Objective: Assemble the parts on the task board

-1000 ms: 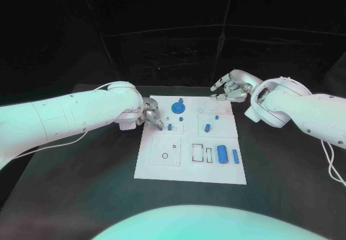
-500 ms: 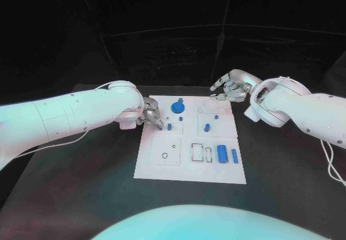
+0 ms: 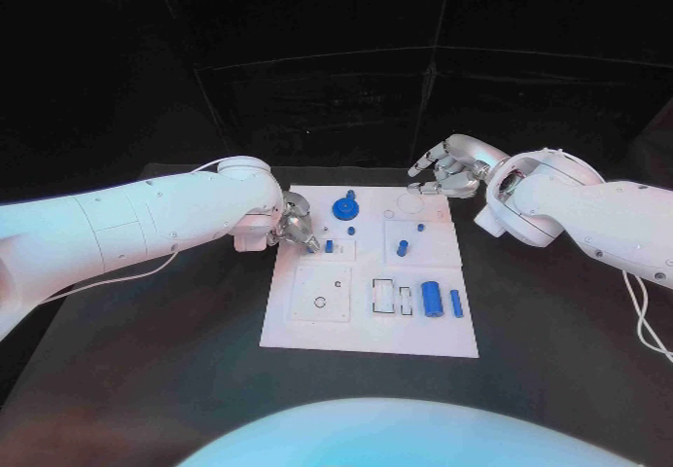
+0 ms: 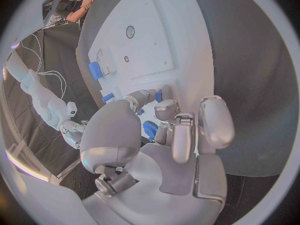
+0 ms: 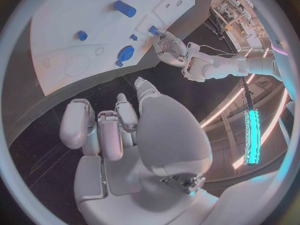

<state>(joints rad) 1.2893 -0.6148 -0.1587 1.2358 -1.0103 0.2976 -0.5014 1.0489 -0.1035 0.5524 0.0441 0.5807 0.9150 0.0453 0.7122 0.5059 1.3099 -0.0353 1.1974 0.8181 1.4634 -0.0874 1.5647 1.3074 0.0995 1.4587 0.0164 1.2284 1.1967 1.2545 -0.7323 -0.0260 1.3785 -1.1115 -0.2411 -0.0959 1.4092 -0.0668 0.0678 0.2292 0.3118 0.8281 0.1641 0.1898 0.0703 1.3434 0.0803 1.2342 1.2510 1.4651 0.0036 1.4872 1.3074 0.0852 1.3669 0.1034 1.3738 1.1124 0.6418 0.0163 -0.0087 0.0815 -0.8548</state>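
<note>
The left hand (image 3: 294, 226) seems to pinch a blue part (image 3: 311, 246); the right hand (image 3: 451, 171) is curled, holding nothing. Many parts (image 3: 432, 299) still lie loose on the board (image 3: 301, 331).

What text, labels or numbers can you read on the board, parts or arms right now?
None can be read.
Board: only outlined recesses and holes, no lettering or numbers visible.
Blue parts: plain, no markings.
Left hand and right hand: no brand or label legible.
Any finer print would be too small to make out in these views.
</note>
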